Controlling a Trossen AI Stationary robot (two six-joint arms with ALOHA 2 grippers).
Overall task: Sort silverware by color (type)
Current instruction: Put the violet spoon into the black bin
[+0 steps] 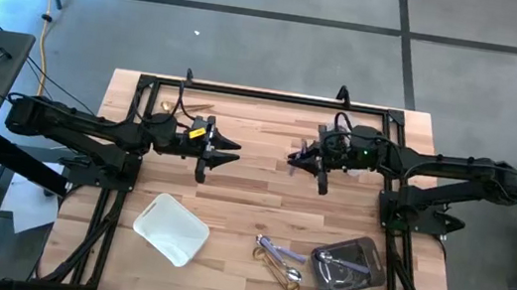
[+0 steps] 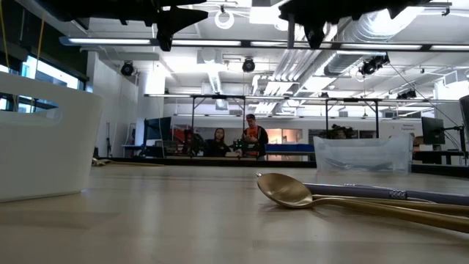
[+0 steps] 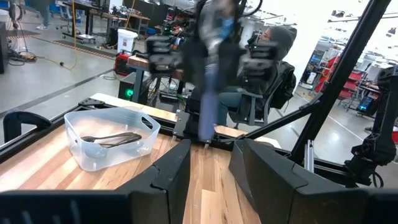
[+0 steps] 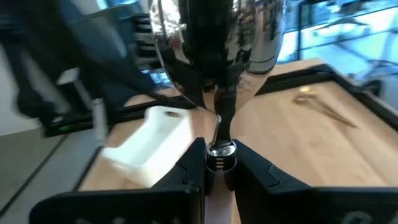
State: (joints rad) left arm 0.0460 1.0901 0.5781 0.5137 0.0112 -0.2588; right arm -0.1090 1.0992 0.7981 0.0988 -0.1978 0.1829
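My right gripper (image 1: 294, 158) hangs over the middle of the table, shut on a shiny silver spoon (image 4: 217, 43). Facing it from the left, my left gripper (image 1: 235, 152) stands open with nothing between its fingers (image 3: 214, 171). Several loose pieces of silverware (image 1: 278, 260), silver and gold, lie flat on the wood near the front edge. The low view shows a gold spoon (image 2: 286, 191) among them. Dark utensils (image 3: 112, 138) lie inside a clear tray (image 1: 365, 251) at the back right. One gold piece (image 1: 188, 108) lies at the far left. My right gripper pinches the silver spoon by its handle, at the ringed neck just under the bowl (image 4: 221, 152), between its two fingertips. The fingers come roughly level from the table's right side. The bowl stands up in front of the wrist camera, and the spoon is lifted clear of the table.
A white tray (image 1: 170, 229) sits at the front left, turned at an angle. Black frame rails (image 1: 265, 96) run along the far edge and both sides of the table. Bare wood lies between the two grippers and the trays. People sit in the room beyond the table (image 2: 249, 139).
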